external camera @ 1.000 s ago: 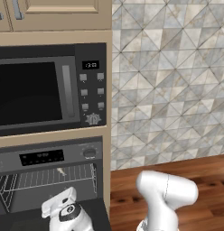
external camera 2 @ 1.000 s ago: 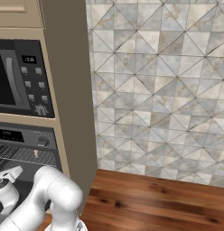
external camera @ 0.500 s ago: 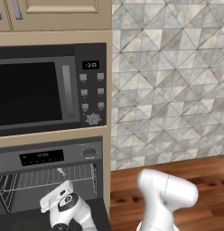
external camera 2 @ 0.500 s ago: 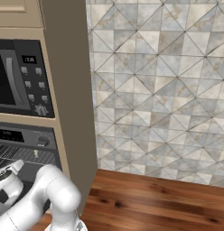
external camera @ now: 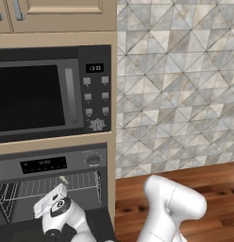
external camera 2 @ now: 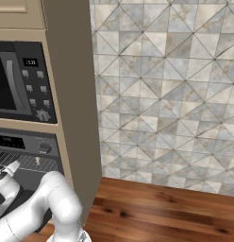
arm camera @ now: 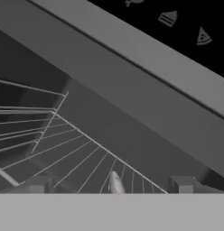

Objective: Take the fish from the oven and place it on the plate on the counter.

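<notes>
The fish (arm camera: 115,182) lies beyond the pincer's (arm camera: 111,185) fingertips (spread wide).

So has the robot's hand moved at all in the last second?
Yes. In the left base view the hand has crept up and left, nearer the oven's wire rack, where the fish lies.

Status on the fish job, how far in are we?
Done: the oven stands open, racks exposed. In hand: the end effector is open and empty, reaching into the cavity with the fish lying on the wire rack beyond its fingertips. Left: close on the fish, lift it out, carry it to the plate on the counter. No grasp yet, so it's early.
</notes>
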